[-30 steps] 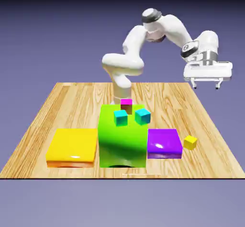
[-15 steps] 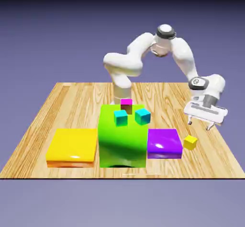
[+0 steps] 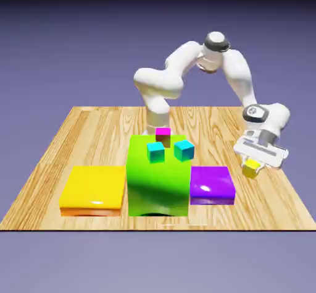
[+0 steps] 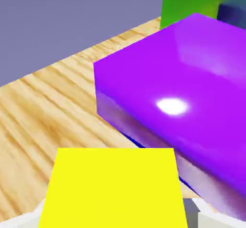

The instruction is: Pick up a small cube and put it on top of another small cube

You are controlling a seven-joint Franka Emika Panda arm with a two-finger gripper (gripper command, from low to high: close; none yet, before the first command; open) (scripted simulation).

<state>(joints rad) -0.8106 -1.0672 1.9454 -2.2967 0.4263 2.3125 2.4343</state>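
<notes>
The tiny yellow cube (image 3: 250, 172) hangs just under my gripper (image 3: 252, 164), right of the purple block in the exterior view. In the hand view the yellow cube (image 4: 114, 188) fills the bottom middle between my fingertips (image 4: 211, 218), so my gripper (image 4: 115, 222) is shut on it. The cube looks slightly above the wood. Two teal cubes (image 3: 155, 152) (image 3: 183, 149) and a magenta-topped cube (image 3: 163, 135) rest on the tall green block (image 3: 157, 183).
A flat purple block (image 3: 212, 184) lies just left of the held cube and looms close in the hand view, purple block (image 4: 192, 92). A big flat yellow block (image 3: 92, 188) sits at the exterior view's left. The table's right edge (image 3: 290, 180) is near.
My hand came down from high at the right onto the tiny yellow cube and closed on it. The cube has shifted up and slightly right from where it lay.
</notes>
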